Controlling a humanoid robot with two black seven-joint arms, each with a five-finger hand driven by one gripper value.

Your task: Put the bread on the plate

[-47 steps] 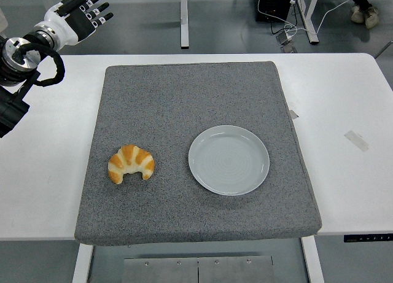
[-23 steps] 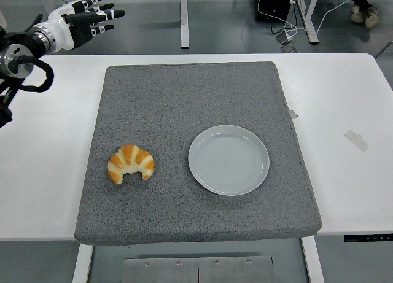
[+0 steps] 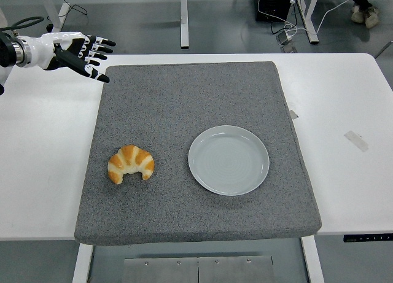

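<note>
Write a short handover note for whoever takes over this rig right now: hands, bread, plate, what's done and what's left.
Left robot hand: open, fingers spread, empty, over the table's far left, near the grey mat's far left corner.
Right robot hand: not in view.
Bread: a croissant lying on the mat's near left part, untouched.
Plate: empty, on the mat to the right of the bread, apart from it.
Done: nothing yet.
Left: reach, grasp the bread, set it on the plate.

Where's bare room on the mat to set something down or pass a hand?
The grey mat is bare across its far half, behind the croissant and plate. A gap between those two is free, as is the near strip in front of them. The left hand hovers open at the far left corner, the only crowded spot.
</note>
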